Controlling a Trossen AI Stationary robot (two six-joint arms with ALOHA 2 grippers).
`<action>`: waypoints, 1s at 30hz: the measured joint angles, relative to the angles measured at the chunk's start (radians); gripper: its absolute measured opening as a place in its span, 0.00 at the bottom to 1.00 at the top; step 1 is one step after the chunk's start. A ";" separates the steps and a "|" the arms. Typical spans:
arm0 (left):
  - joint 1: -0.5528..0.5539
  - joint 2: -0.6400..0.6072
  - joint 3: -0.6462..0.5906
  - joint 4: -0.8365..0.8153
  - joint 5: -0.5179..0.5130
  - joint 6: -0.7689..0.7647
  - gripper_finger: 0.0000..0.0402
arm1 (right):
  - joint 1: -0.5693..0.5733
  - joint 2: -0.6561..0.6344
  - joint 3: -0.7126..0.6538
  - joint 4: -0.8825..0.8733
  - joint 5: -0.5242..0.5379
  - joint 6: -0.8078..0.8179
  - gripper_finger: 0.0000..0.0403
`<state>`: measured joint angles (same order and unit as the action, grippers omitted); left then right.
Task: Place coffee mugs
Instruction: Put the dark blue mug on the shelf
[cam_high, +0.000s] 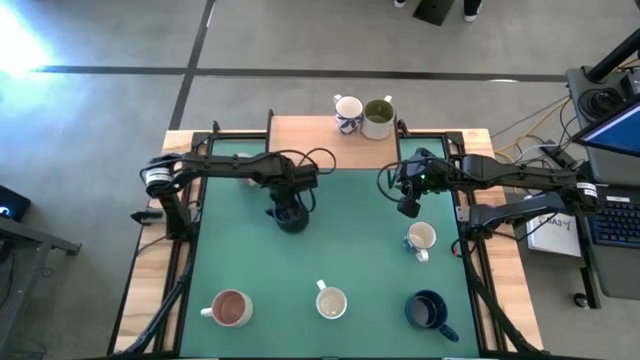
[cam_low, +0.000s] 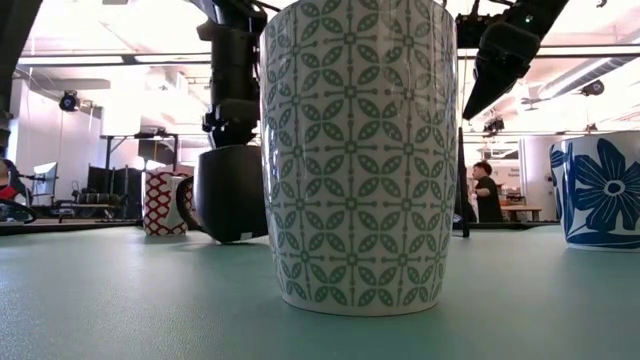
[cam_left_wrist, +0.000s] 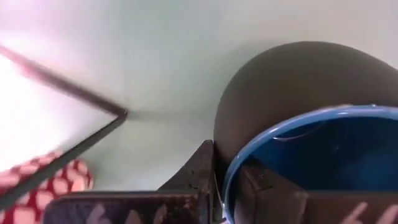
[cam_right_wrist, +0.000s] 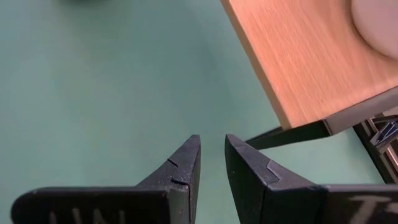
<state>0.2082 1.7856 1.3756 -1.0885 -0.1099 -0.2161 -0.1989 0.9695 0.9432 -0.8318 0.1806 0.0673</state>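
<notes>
A dark mug with a blue inside (cam_high: 291, 219) (cam_low: 230, 195) is at the mat's far left middle, and my left gripper (cam_high: 289, 205) (cam_left_wrist: 227, 168) is shut on it from above. My right gripper (cam_high: 408, 206) (cam_right_wrist: 212, 146) hangs over the far right of the mat, slightly open, with nothing between its fingers. Two mugs, one white with a blue pattern (cam_high: 347, 112) and one olive-green inside (cam_high: 378, 117), stand on the wooden shelf (cam_high: 300, 135). Other mugs stand on the mat: a white one (cam_high: 421, 238), a cream one (cam_high: 331, 301), a pink-brown one (cam_high: 230, 308) and a dark blue one (cam_high: 428, 310). My left gripper holds the dark mug by its rim wall (cam_left_wrist: 231, 182), one finger (cam_left_wrist: 198, 177) outside and one finger (cam_left_wrist: 267, 190) inside the blue hollow. The fingers point straight down. The low view shows the mug slightly tilted with its base at the mat; whether it is lifted I cannot tell.
A red-and-white patterned mug (cam_low: 160, 203) (cam_left_wrist: 37, 183) stands just beside the held mug. The green-patterned mug (cam_low: 350, 150) fills the low view, with a blue-flowered one (cam_low: 600, 190) at its right. Black frame rails (cam_high: 200, 215) line the mat's sides.
</notes>
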 joint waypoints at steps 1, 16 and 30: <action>0.000 0.001 0.004 0.008 0.013 0.038 0.02 | 0.000 0.000 0.000 0.000 0.000 0.000 0.16; 0.002 0.000 0.047 0.009 -0.004 0.248 0.03 | 0.000 0.000 0.000 0.003 0.002 0.023 0.16; 0.001 0.022 0.033 0.006 -0.003 0.144 0.04 | 0.000 0.000 0.000 0.004 0.002 0.030 0.16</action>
<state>0.2096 1.8078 1.4086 -1.0824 -0.1127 -0.0725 -0.1987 0.9695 0.9432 -0.8282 0.1822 0.0969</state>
